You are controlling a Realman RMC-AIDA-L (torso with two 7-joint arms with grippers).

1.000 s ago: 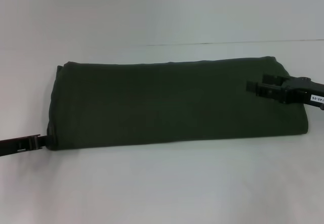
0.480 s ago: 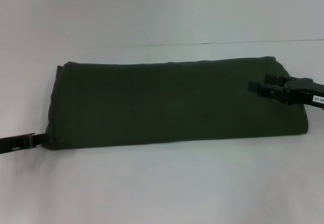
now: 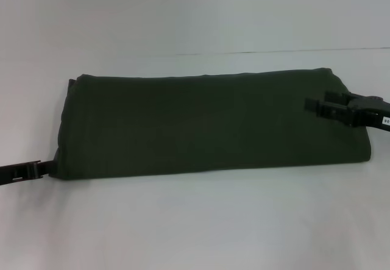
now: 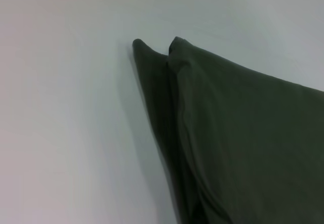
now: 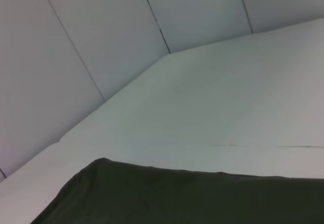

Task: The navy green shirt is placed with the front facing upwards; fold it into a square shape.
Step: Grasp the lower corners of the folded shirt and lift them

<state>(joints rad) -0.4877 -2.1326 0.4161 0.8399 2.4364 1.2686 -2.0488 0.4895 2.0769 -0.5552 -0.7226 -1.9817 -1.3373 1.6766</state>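
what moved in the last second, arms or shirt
Both arms backed outward. The left gripper closed on the near left corner of the dark olive-green folded cotton shirt and tugged it slightly left; the right gripper drew slightly right over the shirt's right end. The shirt stayed a long folded band on the white table.

lab/test bench | plain white table (image 3: 195,227) | white panel walls (image 5: 101,27) w/ seams
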